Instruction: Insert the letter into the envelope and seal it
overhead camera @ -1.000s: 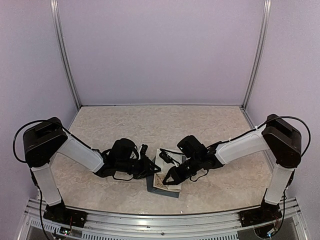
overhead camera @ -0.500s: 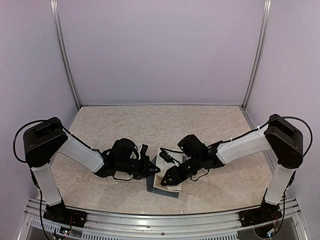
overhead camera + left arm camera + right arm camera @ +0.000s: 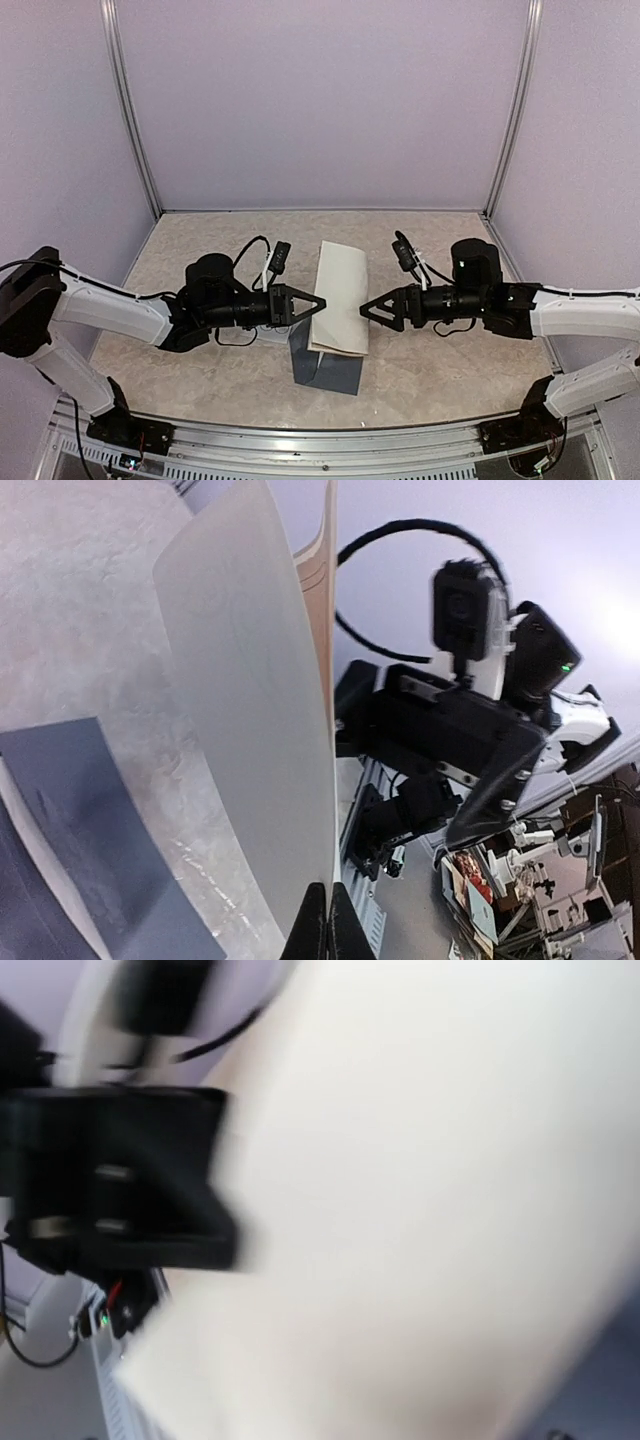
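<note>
Left claw (image 3: 322,302): clamped fully shut on the left edge of the letter (image 3: 340,290), sheet pinched right at the tips in the wrist view. Right claw (image 3: 364,308): tips up against the letter's right edge; spread wide, not pinching; own wrist view blurred, filled with cream paper, no fingers visible there.

Letter: cream, folded, lifted off the bench (image 3: 240,240), hung between the two claws about mid-bench, long side running far to near. Envelope (image 3: 335,375): dark slate, flat, close to the middle of the near edge, partly under the letter's near end. Near end not inside the mouth, just held above the envelope.

Step in hand, by judgement: lifting letter clear of envelope. Sealing not yet started.

To do it well:
- Hold the left pinch firm, to stop the sheet swinging or unfolding.
- Square the letter's near edge to the envelope's opening before any push.
- Slide in at a shallow angle, not straight down, to avoid buckling thin paper against the bench.
- Use the right claw either to steady the free edge or to pin the envelope, not both at once.
- Release only once well seated inside.

Risks: envelope skating toward the near edge; a corner catching on the mouth
</note>
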Robot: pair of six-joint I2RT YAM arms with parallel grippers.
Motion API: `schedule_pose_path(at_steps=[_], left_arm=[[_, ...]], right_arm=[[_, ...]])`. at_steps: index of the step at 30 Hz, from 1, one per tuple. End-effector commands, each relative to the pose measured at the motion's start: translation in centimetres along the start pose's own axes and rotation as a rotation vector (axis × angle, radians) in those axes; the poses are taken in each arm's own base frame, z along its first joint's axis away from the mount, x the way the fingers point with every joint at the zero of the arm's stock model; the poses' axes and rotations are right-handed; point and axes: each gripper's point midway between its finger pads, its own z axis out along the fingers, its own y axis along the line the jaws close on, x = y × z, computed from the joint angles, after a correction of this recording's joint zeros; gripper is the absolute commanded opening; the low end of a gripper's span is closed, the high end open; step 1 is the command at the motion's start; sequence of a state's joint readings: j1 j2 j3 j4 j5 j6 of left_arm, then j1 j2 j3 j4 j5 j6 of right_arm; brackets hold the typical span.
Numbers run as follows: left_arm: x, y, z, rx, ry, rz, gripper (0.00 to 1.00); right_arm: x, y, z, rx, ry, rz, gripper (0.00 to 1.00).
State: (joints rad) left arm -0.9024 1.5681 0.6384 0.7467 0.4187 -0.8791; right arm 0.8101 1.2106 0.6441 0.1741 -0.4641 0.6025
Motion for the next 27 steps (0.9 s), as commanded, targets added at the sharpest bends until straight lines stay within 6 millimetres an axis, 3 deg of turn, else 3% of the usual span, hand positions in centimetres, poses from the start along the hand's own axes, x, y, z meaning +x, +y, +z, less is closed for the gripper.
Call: schedule_pose_path(at_steps=[1,6,10,19,22,27], left_arm=[[-1.4,-6.0,-1.7,0.147,-0.073,0.207,0.0],[-1.9,-9.9,-2.8,0.224,-0.089,0.277,0.0],[-1.8,-11.6,-3.1,0.264,-0.081,0.294,0.0],[-1.3,-13.0,-3.1,0.309,-0.051,0.313,0.0],[-1.3,-12.9,-3.2,0.302,-0.057,0.312,0.0],[-2.0,-12.3,-3.7,0.252,-0.101,0.317,0.0]], right_arm=[[-1.6,1.4,-1.6,-0.064,-0.112,-0.008,0.93],[-2.3,4.9,-2.8,-0.245,-0.158,-0.049,0.94],[-2.9,7.6,-3.8,-0.382,-0.17,-0.086,0.84],[-3.8,10.0,-4.7,-0.503,-0.19,-0.106,0.25],[-3.9,10.0,-4.9,-0.505,-0.202,-0.1,0.0],[-4.0,9.4,-5.3,-0.46,-0.236,-0.089,0.0]])
